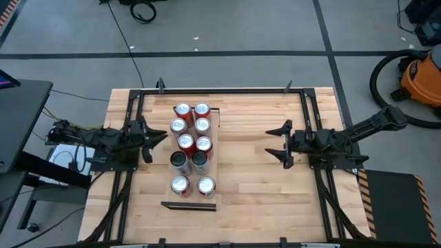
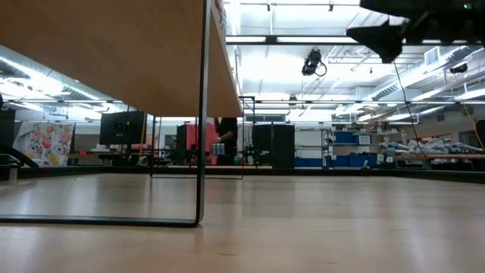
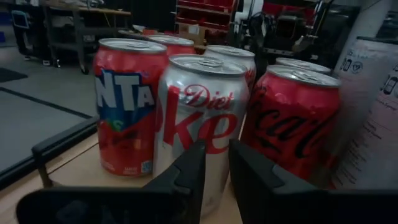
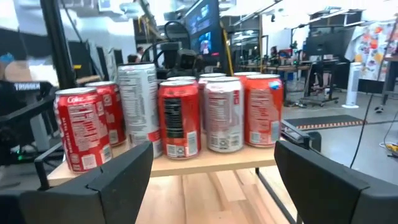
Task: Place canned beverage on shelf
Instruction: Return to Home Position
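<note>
Red, silver and dark cans (image 1: 202,126) stood in two rows on the pale plywood shelf (image 1: 215,165), between the left gripper (image 1: 157,143), fingers nearly together, and the right gripper (image 1: 271,143), fingers wide apart.

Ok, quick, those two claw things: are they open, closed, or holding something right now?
Left gripper: almost fully closed, holding nothing.
Right gripper: wide open, holding nothing.
</note>
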